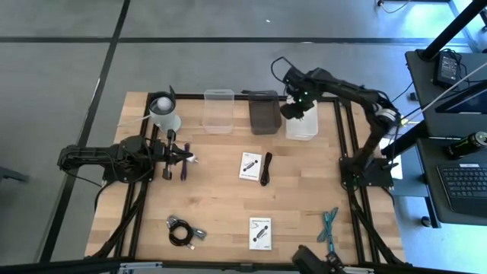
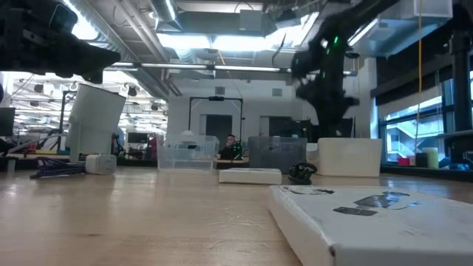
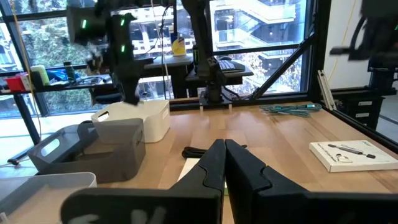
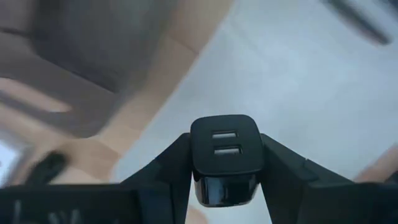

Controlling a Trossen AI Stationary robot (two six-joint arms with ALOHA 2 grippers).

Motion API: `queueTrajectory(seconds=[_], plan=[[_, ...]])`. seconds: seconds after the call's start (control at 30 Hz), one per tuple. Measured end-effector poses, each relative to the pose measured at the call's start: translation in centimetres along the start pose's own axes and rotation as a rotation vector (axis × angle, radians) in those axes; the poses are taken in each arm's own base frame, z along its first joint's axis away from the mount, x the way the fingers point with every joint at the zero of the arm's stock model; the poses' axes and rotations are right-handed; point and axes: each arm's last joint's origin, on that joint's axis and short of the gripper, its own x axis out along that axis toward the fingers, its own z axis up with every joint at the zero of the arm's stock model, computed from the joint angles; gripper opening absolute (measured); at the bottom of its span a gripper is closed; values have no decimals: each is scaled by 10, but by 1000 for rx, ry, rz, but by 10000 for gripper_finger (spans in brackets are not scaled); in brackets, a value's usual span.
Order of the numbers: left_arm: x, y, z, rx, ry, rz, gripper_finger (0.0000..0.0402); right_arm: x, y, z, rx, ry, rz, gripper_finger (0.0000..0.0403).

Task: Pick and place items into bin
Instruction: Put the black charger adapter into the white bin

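R gripper (image 4: 224,186) clamps black charger (image 4: 224,149) above white bin (image 1: 300,125). Risk: early release, charger bounces out. L gripper (image 3: 224,155) closed, empty, far from bin.

- I see three bins in a row along the table's far edge: a clear plastic bin (image 1: 218,110) left, a dark grey bin (image 1: 264,112) middle, a white bin (image 1: 300,125) right.
- My right gripper (image 1: 295,107) hangs over the white bin, clamping a black two-port charger block (image 4: 224,158).
- Two white printed boxes (image 1: 251,166) lie mid-table, one nearer the front than the other, a bundled black cable (image 1: 266,168) just right of the rear one.
- A black cable coil (image 1: 181,230) lies front-left, a teal cable (image 1: 329,225) front-right.

Wooden table (image 1: 228,205); bins (image 1: 218,110), boxes (image 1: 250,166)
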Motion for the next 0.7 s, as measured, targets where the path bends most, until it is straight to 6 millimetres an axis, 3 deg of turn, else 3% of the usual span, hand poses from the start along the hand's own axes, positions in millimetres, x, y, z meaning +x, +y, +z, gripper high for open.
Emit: queueTrajectory(seconds=[0.27,0.47,0.7], plan=[[0,0,0,0,0,0,4,41,-2,8,-32,107,-24,152],[0,0,0,0,0,0,4,47,-3,9,-49,123,-27,180],[0,0,0,0,0,0,4,47,-7,11,-42,119,-26,173]])
